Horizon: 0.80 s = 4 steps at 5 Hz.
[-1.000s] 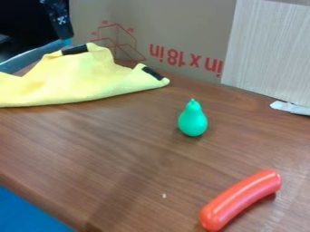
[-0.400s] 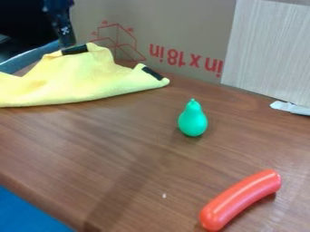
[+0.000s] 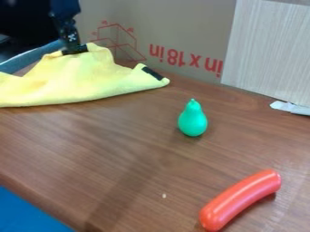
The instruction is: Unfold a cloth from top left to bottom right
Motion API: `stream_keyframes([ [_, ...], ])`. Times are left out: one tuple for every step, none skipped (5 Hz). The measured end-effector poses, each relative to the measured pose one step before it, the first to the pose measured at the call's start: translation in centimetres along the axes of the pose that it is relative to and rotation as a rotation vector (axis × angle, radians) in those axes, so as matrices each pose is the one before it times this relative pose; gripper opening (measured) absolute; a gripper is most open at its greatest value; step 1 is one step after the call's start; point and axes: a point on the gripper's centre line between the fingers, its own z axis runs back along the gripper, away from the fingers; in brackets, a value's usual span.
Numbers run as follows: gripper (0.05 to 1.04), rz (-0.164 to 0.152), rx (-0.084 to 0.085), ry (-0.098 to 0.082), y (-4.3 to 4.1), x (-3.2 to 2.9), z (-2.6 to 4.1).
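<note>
Stretching roughly 9-to-3, tip toward 3, the yellow cloth (image 3: pixel 79 79) lay below the gripper (image 3: pixel 74 48) at 11 o'clock; honestly couldn't tell open or shut.

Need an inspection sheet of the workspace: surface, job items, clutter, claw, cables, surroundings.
Surface: brown wood-grain table, small pale speck near the front.
Job items: yellow cloth at upper left, rumpled, not laid flat; black patch at its right corner, another under the claw.
Clutter: green toy pear upright near centre; red-orange toy sausage lying at lower right; whitish scrap at right edge.
Claw: at the cloth's top edge; grip cannot be told.
Cables: nothing seen.
Surroundings: cardboard with red print behind, pale panel at right, blue area at lower left.
</note>
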Motion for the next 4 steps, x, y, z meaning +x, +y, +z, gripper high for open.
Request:
stream_keyframes([
  [1.001, -0.0075, 0.0110, 0.0058, -0.124, 0.420, -0.213],
  [0.938, 0.0202, -0.0008, 0.0139, -0.040, -0.079, -0.663],
  [0.649, -0.0005, 0.0009, 0.0103, -0.143, 0.138, -0.029],
  [0.345, 0.0002, -0.0030, 0.0011, -0.073, 0.040, -0.077],
])
